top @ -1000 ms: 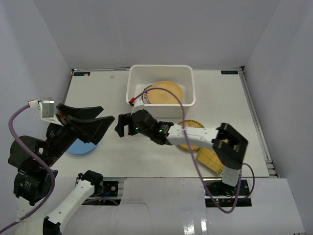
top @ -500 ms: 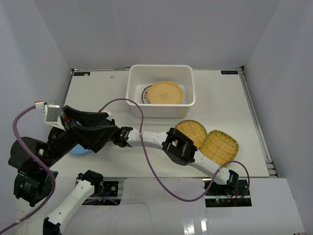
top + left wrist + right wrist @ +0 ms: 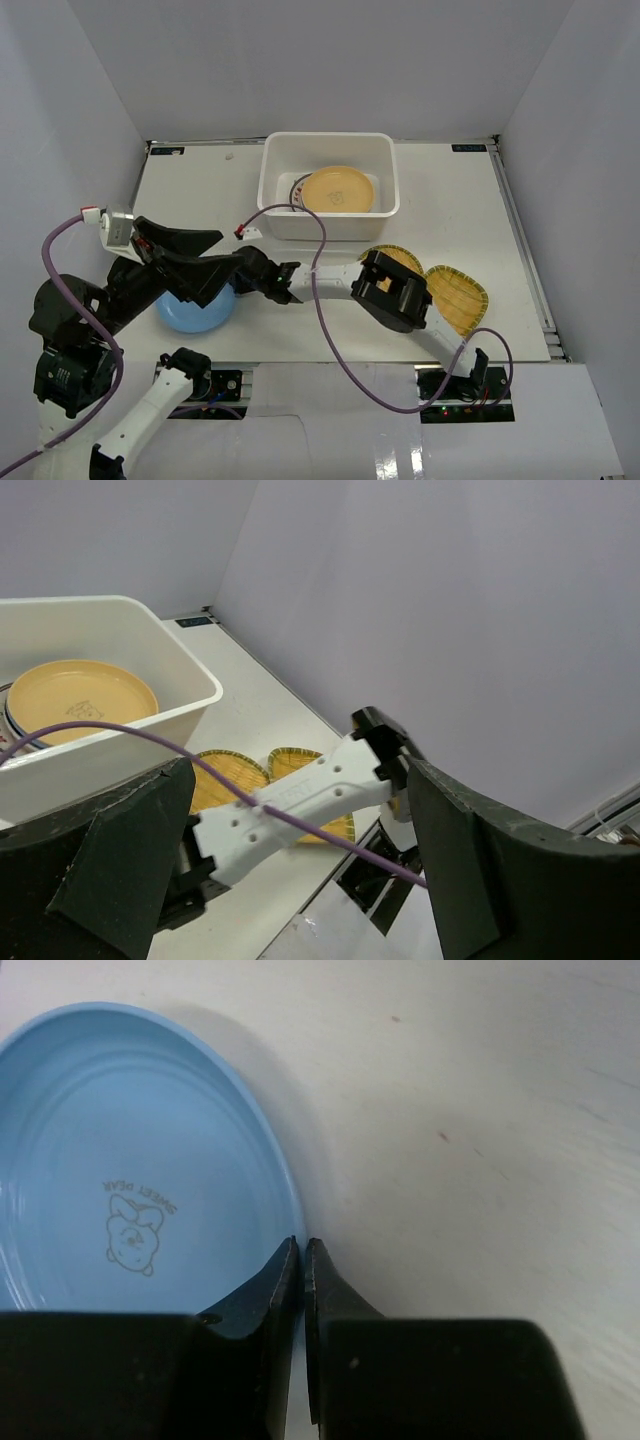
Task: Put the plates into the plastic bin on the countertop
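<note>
- The countertop is off-white, with pale walls on three sides and a metal rail along its right edge.
- The right arm lies low across the near part of the countertop. It reaches from its base at the right over to the left side, and a purple cable loops over it.
- The plastic bin is white and stands at the far middle of the countertop.
- The left gripper hangs above the near-left area with its fingers spread wide and nothing between them. The left wrist view looks out between them at the right arm and the bin.
- The light blue plate lies flat on the countertop at the near left, outside the bin and partly hidden under the left gripper.
- The first bamboo plate lies on the countertop right of centre, half covered by the right arm's elbow. The second bamboo plate lies just beside it to the right.
- The tan-yellow plate rests inside the bin.
- The hidden plate shows only a sliver from under the tan-yellow plate's left edge, and its pattern cannot be told.
- The right gripper has its fingers pressed together on the right rim of the light blue plate. One finger is over the plate's inside and the other over the countertop.
- A small printed figure sits in the middle of the light blue plate.
</note>
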### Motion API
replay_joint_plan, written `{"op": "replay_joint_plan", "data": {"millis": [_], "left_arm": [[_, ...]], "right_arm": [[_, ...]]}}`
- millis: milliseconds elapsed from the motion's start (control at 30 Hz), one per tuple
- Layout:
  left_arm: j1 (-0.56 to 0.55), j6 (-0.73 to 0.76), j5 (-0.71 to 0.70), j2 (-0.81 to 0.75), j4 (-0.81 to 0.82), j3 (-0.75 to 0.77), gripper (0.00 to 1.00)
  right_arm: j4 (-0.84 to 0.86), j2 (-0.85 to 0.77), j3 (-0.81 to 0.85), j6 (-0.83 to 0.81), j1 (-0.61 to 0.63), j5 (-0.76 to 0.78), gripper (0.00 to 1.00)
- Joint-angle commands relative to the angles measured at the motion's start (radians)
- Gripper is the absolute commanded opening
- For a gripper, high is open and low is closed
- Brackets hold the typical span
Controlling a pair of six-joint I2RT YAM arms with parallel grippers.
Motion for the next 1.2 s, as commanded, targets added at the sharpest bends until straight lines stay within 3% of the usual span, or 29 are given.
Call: {"op": "replay_joint_plan", "data": {"millis": [0,100,233,333,467,667,733,833,967,1067,1100,1167], "left_arm": [[0.003,0.035,-0.047,0.016,-0.032,0.013,0.98],[0.003,0.047,-0.055,0.02,-0.05,0.03,0.97],[0.003,0.018,-0.026,-0.001,-0.058,-0.027,0.79],[0.002,-0.035,-0.013,-0.004,-0.058,-0.116,0.72],[0.002,-0.138,-0.018,-0.003,-0.008,-0.27,0.68],[-0.004,-0.323,0.059,0.113,0.296,-0.637,0.64],[-0.058,-0.345,-0.013,0.169,0.386,-0.715,0.64],[-0.179,-0.344,-0.179,0.307,0.457,-0.728,0.68],[-0.334,-0.338,-0.301,0.628,0.534,-0.668,0.77],[-0.408,-0.344,-0.332,0.806,0.637,-0.618,0.79],[-0.427,-0.35,-0.34,0.839,0.661,-0.608,0.79],[-0.435,-0.359,-0.354,0.899,0.733,-0.587,0.79]], "right_arm": [[0.171,-0.225,-0.15,-0.06,0.015,0.1,0.08],[0.199,-0.409,-0.275,-0.141,0.008,0.188,0.08],[0.173,-0.65,-0.398,-0.267,-0.05,0.28,0.08],[0.116,-0.807,-0.461,-0.324,-0.159,0.285,0.08],[0.059,-0.949,-0.502,-0.327,-0.399,0.194,0.08],[-0.066,-0.889,-0.427,-0.35,-0.642,0.059,0.08],[-0.076,-0.859,-0.412,-0.359,-0.687,0.023,0.08],[-0.109,-0.795,-0.384,-0.374,-0.722,0.006,0.08],[-0.126,-0.72,-0.366,-0.38,-0.736,-0.024,0.08],[-0.145,-0.693,-0.336,-0.382,-0.736,-0.059,0.22],[-0.161,-0.695,-0.333,-0.382,-0.736,-0.073,0.43],[-0.182,-0.722,-0.336,-0.39,-0.739,-0.094,0.62]]}}
